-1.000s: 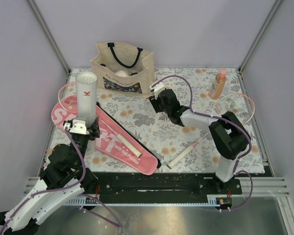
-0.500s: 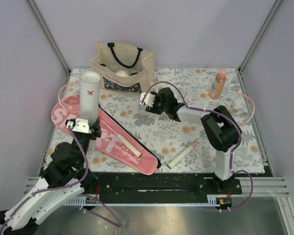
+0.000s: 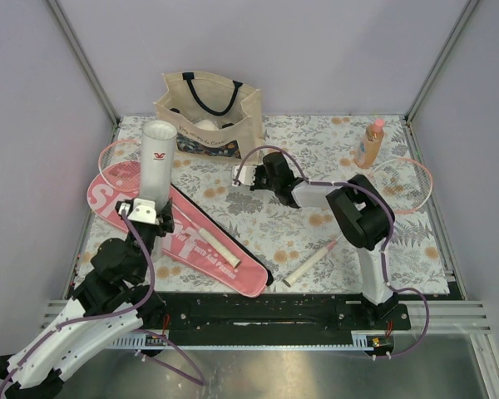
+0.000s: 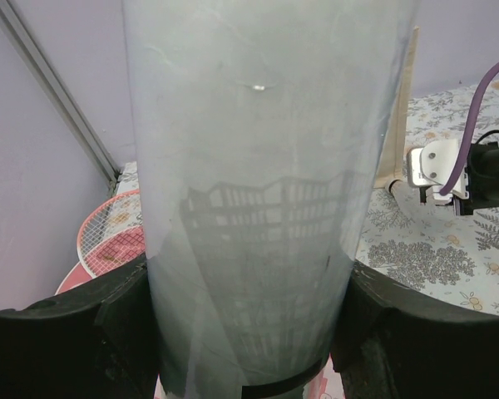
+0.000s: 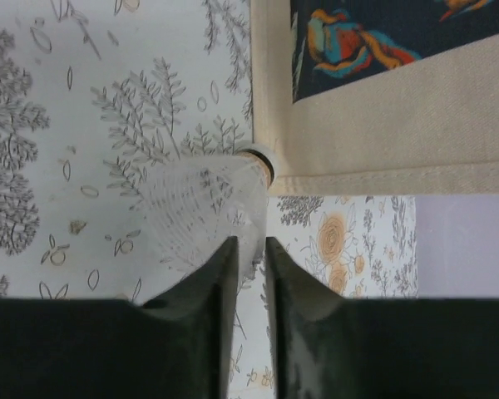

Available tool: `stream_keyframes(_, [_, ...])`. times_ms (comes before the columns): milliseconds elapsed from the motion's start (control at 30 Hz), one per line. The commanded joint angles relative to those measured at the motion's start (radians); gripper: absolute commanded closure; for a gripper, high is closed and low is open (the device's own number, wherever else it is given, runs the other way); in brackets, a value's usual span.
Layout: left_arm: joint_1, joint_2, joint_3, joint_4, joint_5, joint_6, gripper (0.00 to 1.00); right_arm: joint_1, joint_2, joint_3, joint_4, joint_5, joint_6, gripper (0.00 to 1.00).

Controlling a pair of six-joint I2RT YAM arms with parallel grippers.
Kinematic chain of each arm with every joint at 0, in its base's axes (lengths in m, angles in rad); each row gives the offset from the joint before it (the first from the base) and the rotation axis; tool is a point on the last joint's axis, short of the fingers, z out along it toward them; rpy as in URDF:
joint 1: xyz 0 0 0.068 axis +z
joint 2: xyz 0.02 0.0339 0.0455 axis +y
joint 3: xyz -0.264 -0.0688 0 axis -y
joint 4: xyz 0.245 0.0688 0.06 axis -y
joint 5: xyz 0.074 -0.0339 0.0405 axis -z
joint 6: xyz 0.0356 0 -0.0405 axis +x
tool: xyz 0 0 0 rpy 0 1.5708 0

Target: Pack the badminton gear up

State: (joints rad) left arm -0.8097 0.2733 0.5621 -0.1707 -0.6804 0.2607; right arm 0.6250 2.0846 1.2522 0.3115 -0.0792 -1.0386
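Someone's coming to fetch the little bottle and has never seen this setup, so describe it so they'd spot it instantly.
Find the floral mat and go to its far right corner. The bottle stands upright there, just beyond a pink-rimmed racket head. It is the only orange thing around, topped with a pink cap.

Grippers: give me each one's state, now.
Left gripper: shut on the white tube.
Right gripper: pinched shut on the shuttlecock skirt.

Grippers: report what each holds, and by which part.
Left gripper clamps the long white tube near its lower end; right gripper pinches the small white shuttlecock by its skirt rim.
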Motion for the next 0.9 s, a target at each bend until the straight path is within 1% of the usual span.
stream_keyframes(0, [0.003, 0.017, 0.005, 0.071, 0.010, 0.002, 0.45, 0.031, -0.020, -0.016, 0.159, 0.068, -0.070, 0.84])
stream_keyframes(33, [0.004, 0.018, 0.005, 0.069, 0.010, 0.002, 0.45, 0.031, -0.043, -0.031, 0.172, 0.074, -0.063, 0.88])
stream_keyframes(100, [0.003, 0.024, 0.007, 0.065, 0.019, 0.000, 0.45, 0.039, -0.107, -0.075, 0.172, 0.075, -0.008, 1.00])
stream_keyframes(167, [0.004, 0.029, 0.013, 0.057, 0.039, -0.005, 0.45, 0.051, -0.196, -0.135, 0.135, 0.038, 0.073, 1.00])
stream_keyframes(200, [0.004, 0.029, 0.016, 0.051, 0.048, -0.006, 0.45, 0.062, -0.243, -0.169, 0.129, 0.045, 0.122, 1.00])
stream_keyframes(300, [0.003, 0.035, 0.024, 0.042, 0.073, -0.008, 0.45, 0.105, -0.378, -0.267, 0.155, 0.149, 0.297, 1.00])
stream_keyframes(367, [0.006, 0.040, 0.025, 0.030, 0.106, -0.003, 0.45, 0.130, -0.469, -0.316, 0.112, 0.218, 0.386, 1.00])
stream_keyframes(400, [0.003, 0.046, 0.031, 0.017, 0.134, 0.003, 0.44, 0.139, -0.530, -0.330, 0.071, 0.255, 0.440, 1.00])
stream_keyframes(433, [0.004, 0.055, 0.036, 0.005, 0.171, 0.009, 0.44, 0.142, -0.572, -0.330, 0.014, 0.319, 0.536, 1.00])
stream_keyframes(500, [0.003, 0.084, 0.051, -0.025, 0.238, 0.017, 0.44, 0.145, -0.658, -0.294, -0.160, 0.389, 0.731, 1.00])
stream_keyframes(533, [0.003, 0.105, 0.059, -0.036, 0.266, 0.018, 0.44, 0.142, -0.697, -0.280, -0.240, 0.398, 0.820, 1.00])
stream_keyframes(567, [0.003, 0.122, 0.068, -0.045, 0.290, 0.023, 0.44, 0.142, -0.742, -0.283, -0.285, 0.391, 0.891, 1.00])
stream_keyframes(667, [0.003, 0.156, 0.087, -0.079, 0.401, 0.069, 0.44, 0.133, -0.846, -0.298, -0.386, 0.394, 1.032, 1.00])
stream_keyframes(733, [0.003, 0.167, 0.084, -0.096, 0.484, 0.122, 0.44, 0.101, -0.891, -0.252, -0.503, 0.365, 1.136, 1.00])
stream_keyframes(767, [0.004, 0.182, 0.087, -0.110, 0.504, 0.133, 0.44, 0.067, -0.906, -0.219, -0.570, 0.345, 1.194, 1.00])
stream_keyframes(833, [0.003, 0.210, 0.099, -0.127, 0.501, 0.144, 0.44, -0.020, -0.945, -0.162, -0.691, 0.250, 1.314, 1.00])
stream_keyframes(867, [0.003, 0.225, 0.105, -0.141, 0.490, 0.150, 0.44, -0.071, -0.966, -0.136, -0.744, 0.172, 1.368, 1.00])
